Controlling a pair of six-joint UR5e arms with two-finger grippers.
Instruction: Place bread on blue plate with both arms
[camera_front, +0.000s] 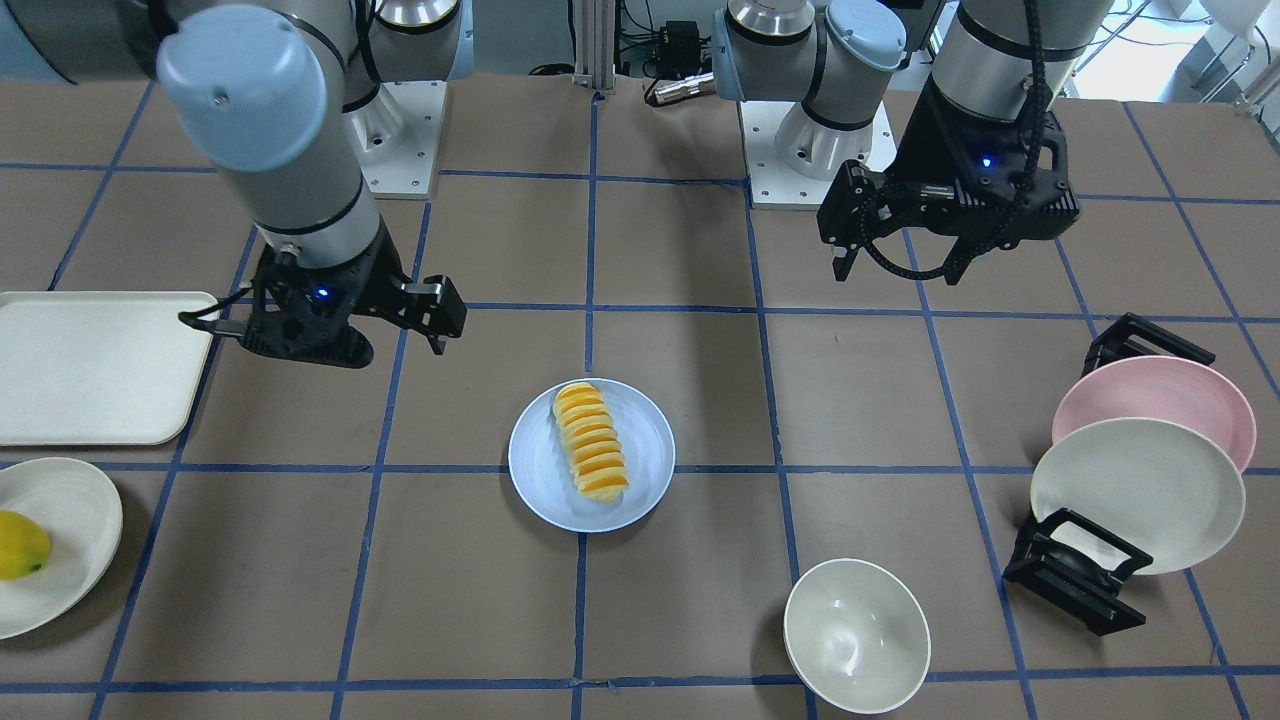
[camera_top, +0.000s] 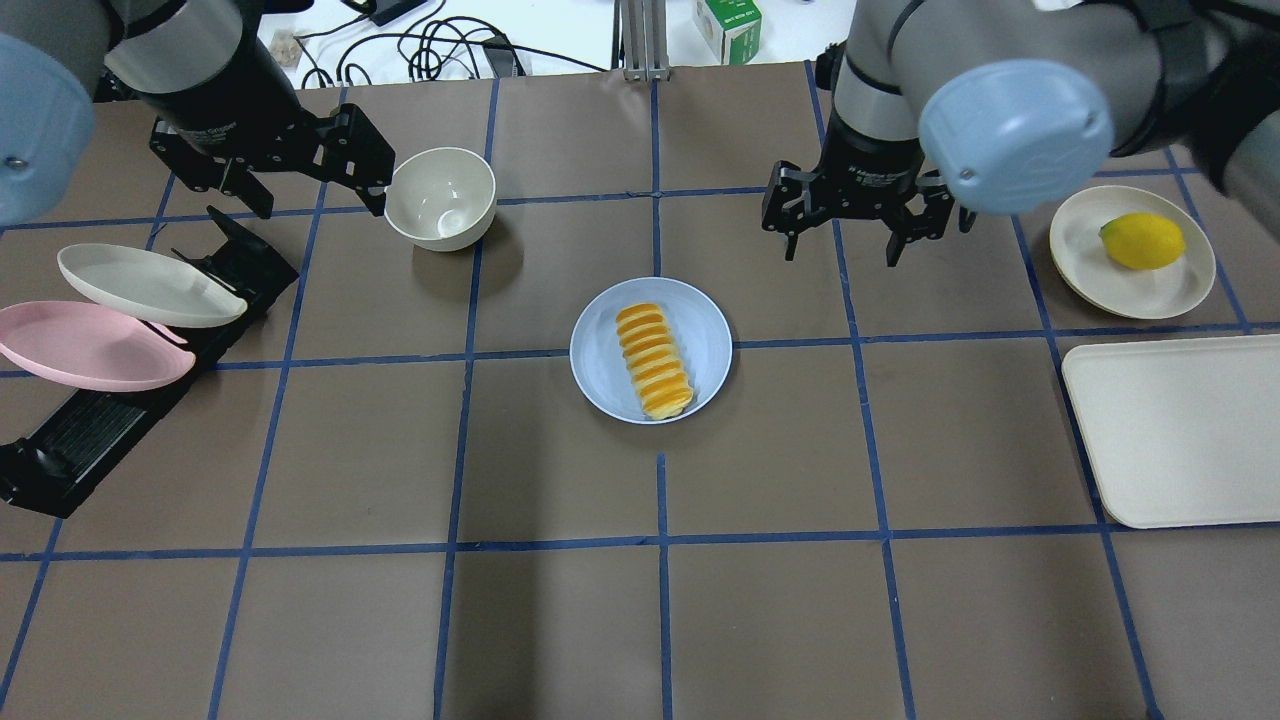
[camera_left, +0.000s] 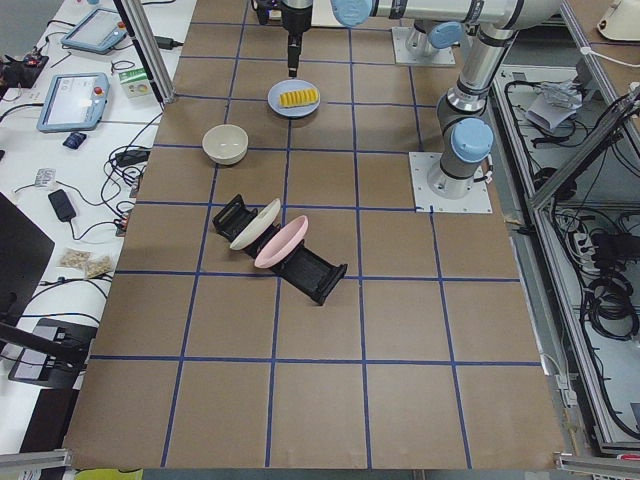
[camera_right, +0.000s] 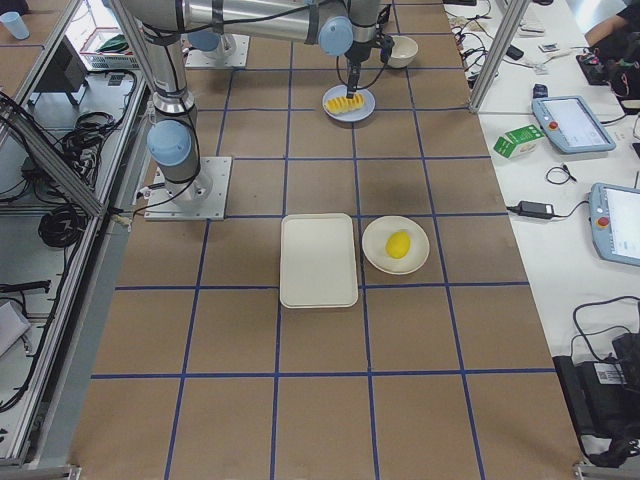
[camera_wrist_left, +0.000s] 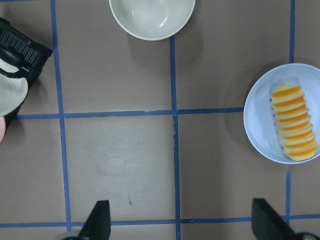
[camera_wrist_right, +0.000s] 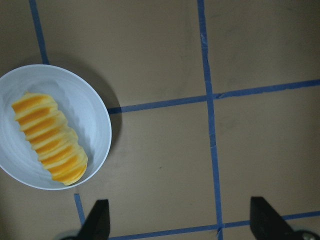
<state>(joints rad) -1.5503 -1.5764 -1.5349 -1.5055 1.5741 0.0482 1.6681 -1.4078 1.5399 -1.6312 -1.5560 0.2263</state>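
Note:
The bread, a ridged yellow loaf with orange tops, lies on the blue plate at the table's middle; both also show in the front view, the bread on the plate. My left gripper is open and empty, raised far to the plate's left, near the bowl. Its wrist view shows the bread at the right edge. My right gripper is open and empty, raised right of the plate. Its wrist view shows the bread on the plate at the left.
A cream bowl stands beside the left gripper. A black rack holds a cream-white plate and a pink plate at the left. A cream tray and a plate with a lemon are at the right.

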